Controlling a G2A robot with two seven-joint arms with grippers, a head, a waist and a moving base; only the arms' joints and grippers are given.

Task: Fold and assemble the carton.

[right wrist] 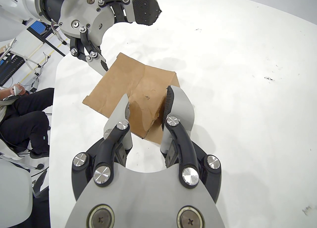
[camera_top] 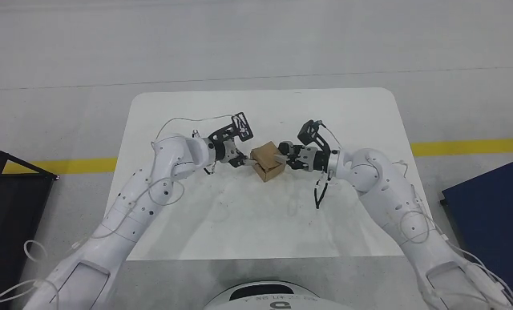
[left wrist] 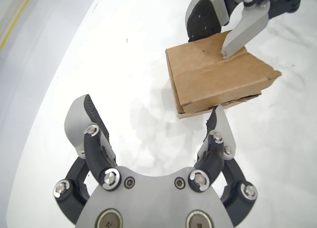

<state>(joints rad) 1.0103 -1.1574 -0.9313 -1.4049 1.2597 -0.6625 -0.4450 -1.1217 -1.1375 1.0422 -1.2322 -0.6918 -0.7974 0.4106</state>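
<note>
A partly folded, box-shaped brown carton point(camera_top: 267, 161) lies near the middle of the white table point(camera_top: 240, 222). My left gripper point(camera_top: 240, 142) stands open at one side of it. In the left wrist view, this gripper point(left wrist: 152, 112) has one fingertip point(left wrist: 216, 112) touching the carton's point(left wrist: 215, 75) near edge, while the other finger is off to the side over bare table. My right gripper point(right wrist: 148, 101) is at the opposite side, shut on the carton's point(right wrist: 138, 83) crumpled top flap. One finger point(left wrist: 237, 38) presses on top and the padded one point(left wrist: 203, 21) is behind the edge.
The table's rounded edges run well away from the carton on all sides point(right wrist: 55, 70). A dark blue object point(camera_top: 481, 198) stands on the floor to the right of the table. There is free tabletop in front of the carton, toward the robot.
</note>
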